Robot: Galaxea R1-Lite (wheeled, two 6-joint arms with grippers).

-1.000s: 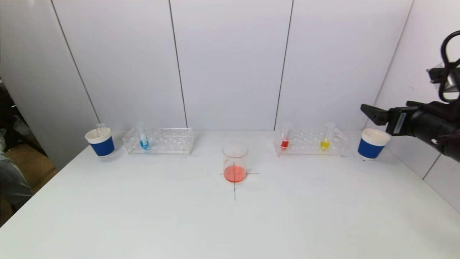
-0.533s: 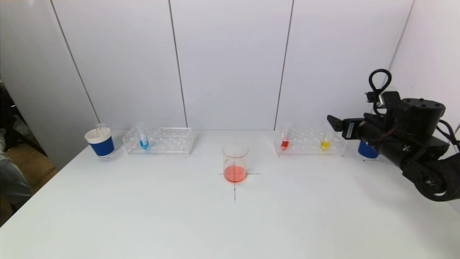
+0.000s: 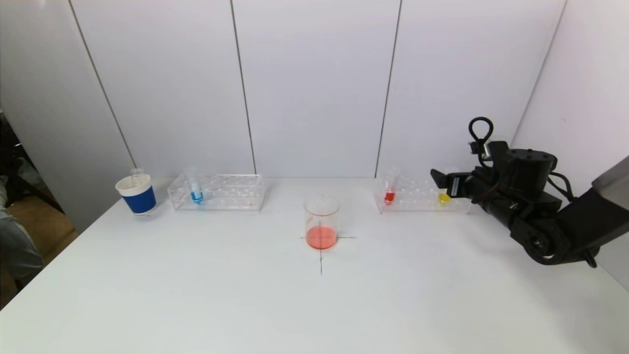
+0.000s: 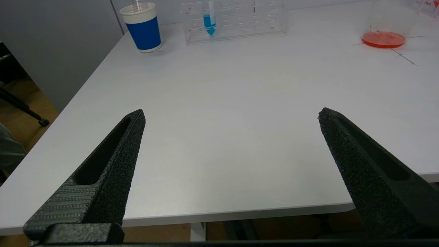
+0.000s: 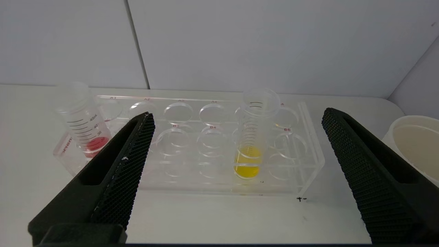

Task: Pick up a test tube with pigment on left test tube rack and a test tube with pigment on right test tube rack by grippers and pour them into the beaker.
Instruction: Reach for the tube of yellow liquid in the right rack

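The beaker holds orange-red liquid and stands at the table's middle on a drawn cross. The left rack holds a blue-pigment tube. The right rack holds a red tube and a yellow tube. My right gripper is open and empty, just in front of the yellow tube, which shows between its fingers in the right wrist view. My left gripper is open and empty, raised near the table's front edge, far from the blue tube.
A blue-banded paper cup with an empty tube in it stands left of the left rack. A second paper cup stands right of the right rack, hidden behind my right arm in the head view. Walls close in behind and on the right.
My right arm has come down and leftward from above the right paper cup to the right rack, its open fingers now facing the yellow tube. Nothing else has moved.
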